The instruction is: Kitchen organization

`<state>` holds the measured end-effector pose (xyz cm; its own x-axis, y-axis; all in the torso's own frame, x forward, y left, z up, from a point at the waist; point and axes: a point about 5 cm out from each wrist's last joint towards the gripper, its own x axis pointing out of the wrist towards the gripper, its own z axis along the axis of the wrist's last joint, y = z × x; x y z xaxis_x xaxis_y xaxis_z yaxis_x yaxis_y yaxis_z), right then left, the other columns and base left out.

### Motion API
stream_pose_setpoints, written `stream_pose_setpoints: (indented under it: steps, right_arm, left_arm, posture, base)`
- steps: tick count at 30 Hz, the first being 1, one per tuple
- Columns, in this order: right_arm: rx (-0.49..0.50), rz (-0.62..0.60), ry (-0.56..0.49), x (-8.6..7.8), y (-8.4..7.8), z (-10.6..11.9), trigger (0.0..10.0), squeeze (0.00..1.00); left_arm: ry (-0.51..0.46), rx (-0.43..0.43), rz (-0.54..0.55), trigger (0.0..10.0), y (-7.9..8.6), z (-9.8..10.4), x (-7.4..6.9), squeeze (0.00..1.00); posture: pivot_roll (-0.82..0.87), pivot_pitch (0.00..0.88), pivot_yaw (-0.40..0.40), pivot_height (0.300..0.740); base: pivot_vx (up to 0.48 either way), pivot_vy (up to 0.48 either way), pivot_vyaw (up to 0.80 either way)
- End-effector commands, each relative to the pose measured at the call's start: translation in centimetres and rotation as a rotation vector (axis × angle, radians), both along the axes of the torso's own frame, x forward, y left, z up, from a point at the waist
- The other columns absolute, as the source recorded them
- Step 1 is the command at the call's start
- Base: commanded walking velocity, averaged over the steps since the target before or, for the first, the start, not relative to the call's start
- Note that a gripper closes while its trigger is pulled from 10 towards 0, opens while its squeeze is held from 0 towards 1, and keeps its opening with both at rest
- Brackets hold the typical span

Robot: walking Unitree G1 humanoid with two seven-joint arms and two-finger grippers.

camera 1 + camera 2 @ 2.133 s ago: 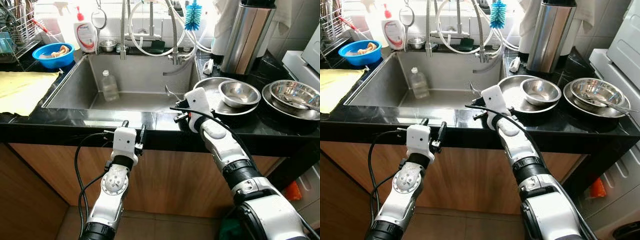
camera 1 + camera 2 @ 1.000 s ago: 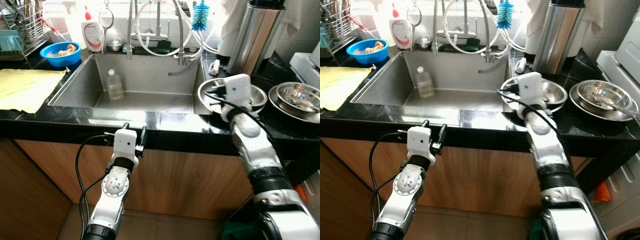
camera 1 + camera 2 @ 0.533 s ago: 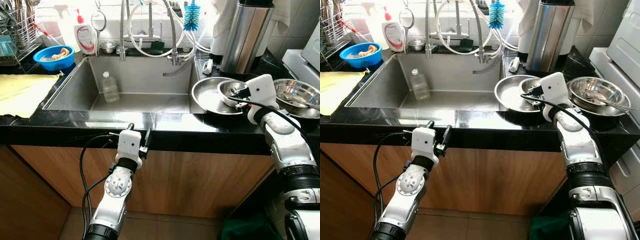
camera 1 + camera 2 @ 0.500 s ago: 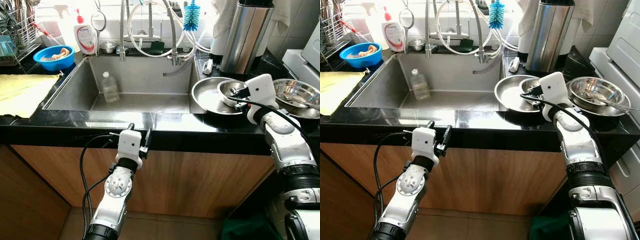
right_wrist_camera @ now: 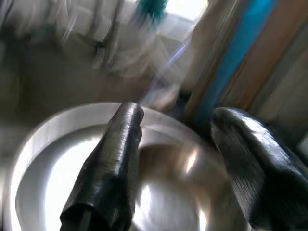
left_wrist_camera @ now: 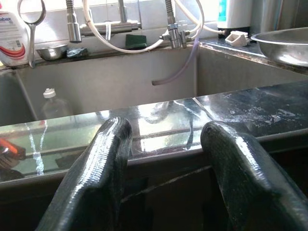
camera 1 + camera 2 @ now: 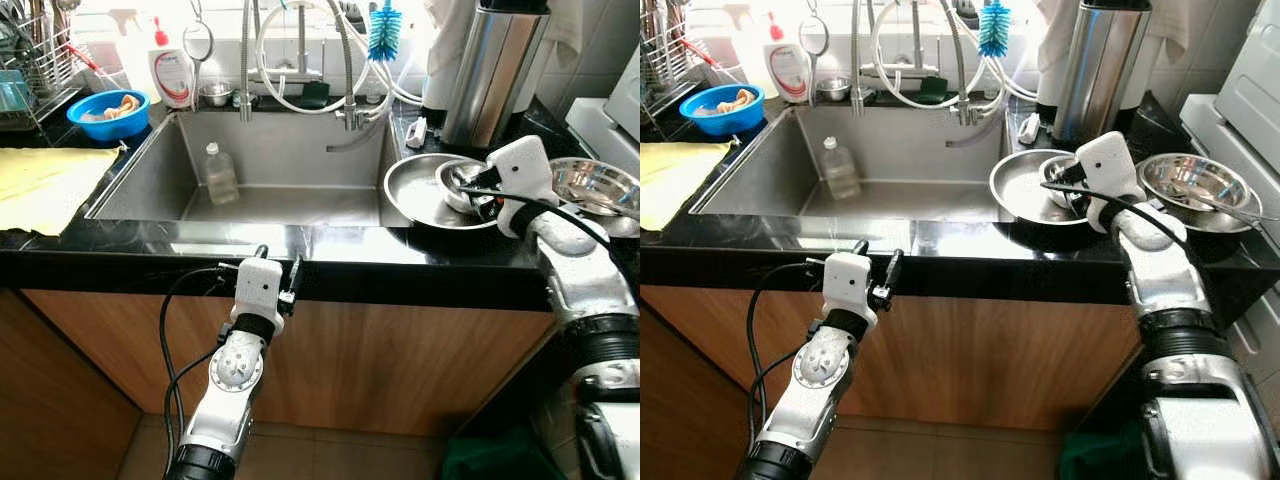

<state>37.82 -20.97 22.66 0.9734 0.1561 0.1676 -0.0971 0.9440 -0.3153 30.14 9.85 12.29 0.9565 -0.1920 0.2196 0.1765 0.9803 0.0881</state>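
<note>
A small steel bowl [image 7: 456,184] sits inside a wide steel pan [image 7: 415,195] on the black counter, to the right of the sink [image 7: 290,150]. My right gripper [image 7: 473,192] hovers over the small bowl's rim. In the right wrist view its fingers [image 5: 120,144] stand open above the bowl [image 5: 168,192], with nothing between them. A second stack of steel bowls [image 7: 595,185] lies farther right. My left gripper [image 7: 280,262] hangs open in front of the counter's front edge, its fingers [image 6: 106,159] spread and empty.
A clear plastic bottle [image 7: 220,172] stands in the sink. A blue bowl [image 7: 108,108], a soap bottle [image 7: 172,70] and a dish rack [image 7: 30,60] are at the back left, a yellow cloth [image 7: 45,180] on the left counter. A tall steel canister [image 7: 490,70] rises behind the pan.
My right arm has swung from the sink's right edge over to the pan and small bowl, then edged slightly farther back. The left arm has stayed put; the camera shifted a little.
</note>
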Motion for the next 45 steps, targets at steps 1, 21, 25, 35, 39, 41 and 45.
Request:
stream_pose_setpoints:
  steps: [1,21,25,35,39,41,45]
  right_arm:
    - [0.068,0.006,-0.13,-0.7,1.4,0.8,10.0,0.0]
    - [0.172,-0.069,-0.102,-11.1,5.1,-9.3,10.0,0.0]
    - [0.183,-0.144,-0.101,-10.8,4.2,-9.5,10.0,0.0]
    - [0.197,-0.071,-0.14,-9.7,6.4,-7.9,10.0,0.0]
    - [0.191,-0.063,-0.171,-9.6,6.7,-7.1,10.0,0.0]
    - [0.192,-0.063,-0.176,-9.5,6.7,-6.9,10.0,0.0]
    - [0.19,-0.057,-0.18,-9.3,6.7,-6.9,10.0,0.0]
  left_arm:
    - [-0.06,-0.017,0.022,10.0,0.6,1.2,0.1,0.0]
    - [-0.114,-0.015,0.197,10.0,4.8,1.3,-2.2,0.0]
    - [-0.1,-0.01,0.194,10.0,5.0,1.0,-2.7,0.0]
    - [-0.122,-0.028,0.196,10.0,4.7,1.8,-2.2,0.0]
    - [-0.134,-0.032,0.196,10.0,4.7,2.2,-2.2,0.0]
    - [-0.135,-0.033,0.191,10.0,4.6,2.2,-2.2,0.0]
    - [-0.133,-0.035,0.174,10.0,4.2,2.2,-2.0,0.0]
  posture:
    - [-0.09,0.0,0.014,0.74]
    - [-0.09,0.0,0.006,0.74]
    - [-0.1,0.0,0.015,0.74]
    - [-0.08,0.0,0.004,0.74]
    - [-0.08,0.0,0.004,0.74]
    - [-0.09,0.0,0.006,0.74]
    - [-0.09,0.0,0.007,0.74]
  base:
    - [0.0,0.0,0.0]
    - [0.0,0.0,0.0]
    - [0.0,0.0,0.0]
    - [0.0,0.0,0.0]
    - [0.277,0.0,0.0]
    - [0.334,0.0,0.0]
    - [0.334,0.0,0.0]
